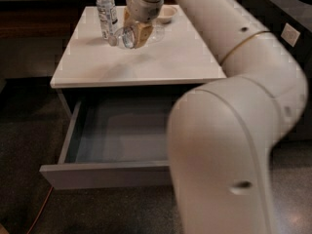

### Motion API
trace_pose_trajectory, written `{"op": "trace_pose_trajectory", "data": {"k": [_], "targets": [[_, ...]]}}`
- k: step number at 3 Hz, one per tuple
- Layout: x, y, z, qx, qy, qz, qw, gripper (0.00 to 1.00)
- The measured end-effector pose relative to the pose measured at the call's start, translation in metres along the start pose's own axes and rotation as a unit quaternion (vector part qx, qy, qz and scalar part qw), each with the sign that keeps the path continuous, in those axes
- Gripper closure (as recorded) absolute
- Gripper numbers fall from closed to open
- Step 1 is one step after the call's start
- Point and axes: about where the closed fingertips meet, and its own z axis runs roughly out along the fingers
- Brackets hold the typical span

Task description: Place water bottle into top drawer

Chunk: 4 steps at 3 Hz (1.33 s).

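Camera view: end effector (138,33) near the far edge of the surface (146,62), clamped on water bottle (126,37). Bottle held sideways, seemingly lifted for carrying. Below the front edge, top drawer (97,172) open, ready to receive. A white-capped bottle (106,11) upright at far-left corner.

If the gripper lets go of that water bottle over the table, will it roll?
Probably: the water bottle lies sideways in the gripper over the tabletop, and it looks round. Clear plastic, so likely light and somewhat squashy.
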Motion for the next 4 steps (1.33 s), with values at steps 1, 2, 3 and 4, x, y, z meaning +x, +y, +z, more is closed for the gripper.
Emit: {"op": "trace_pose_trajectory", "data": {"k": [1, 2, 3, 4], "targets": [[-0.027, 0.019, -0.059, 0.045, -0.012, 0.015, 0.9988, 1.00], [-0.053, 0.098, -0.060, -0.004, -0.042, 0.085, 0.9955, 1.00], [-0.057, 0.191, 0.001, -0.113, -0.065, 0.181, 0.9747, 1.00], [-0.055, 0.236, 0.033, -0.169, -0.068, 0.235, 0.9546, 1.00]]}}
